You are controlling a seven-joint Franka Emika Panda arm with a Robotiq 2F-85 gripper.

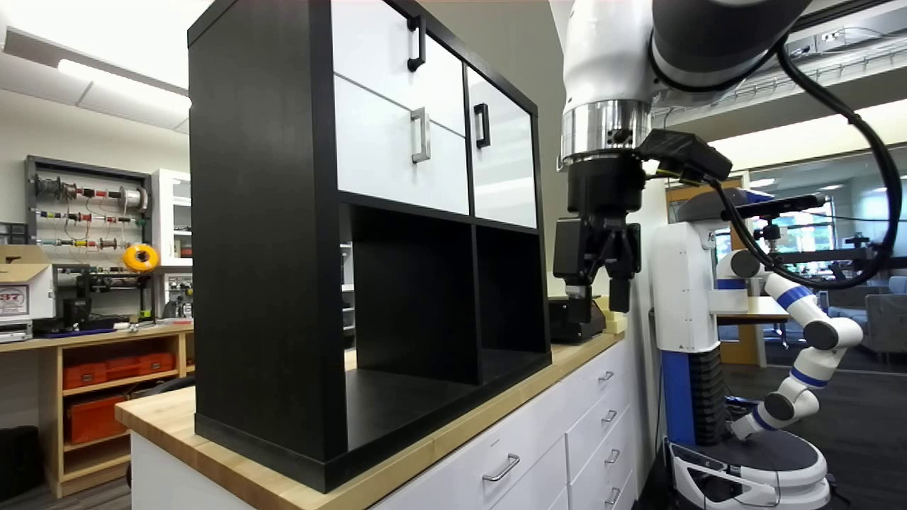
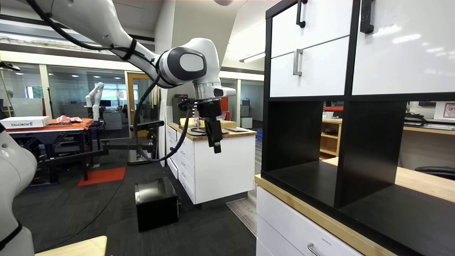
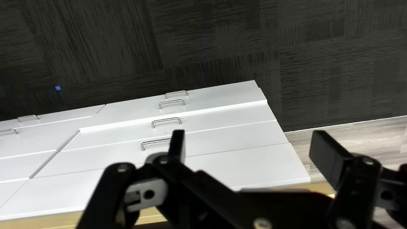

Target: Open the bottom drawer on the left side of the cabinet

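Two fingers [image 3: 327, 159] stand spread wide on the gripper [image 1: 600, 308], with nothing between them, pointing down in front of the cabinet [image 1: 255, 234] and touching no handle. The bottom drawer [image 1: 379, 145] is in the left bay, the lower white front of its pair, and looks flush in both exterior views; its grey handle [image 1: 425, 134] is an upright bar.

The likeliest trouble is the approach. If the arm [image 1: 606, 71] drove in with the wrist hanging like this, the knuckles would probably knock the white front before the fingers could pass left and right of the bar. Too low, and the tips could catch the black shelf edge [image 1: 407, 209] just beneath.

A wrong target is possible too: the upper drawer [image 1: 372, 42] has a black handle [image 1: 421, 42] close by — and the right-hand door [image 1: 506, 163] carries a similar one.

Once gripped, a pull slanting left or right may jam the drawer or slip off the bar. A hard tug could drag the whole cabinet toward the near edge of the wooden counter top [image 1: 159, 418] — I cannot tell whether it is fastened. The looping cable [image 1: 893, 191] might snag as the wrist turns.
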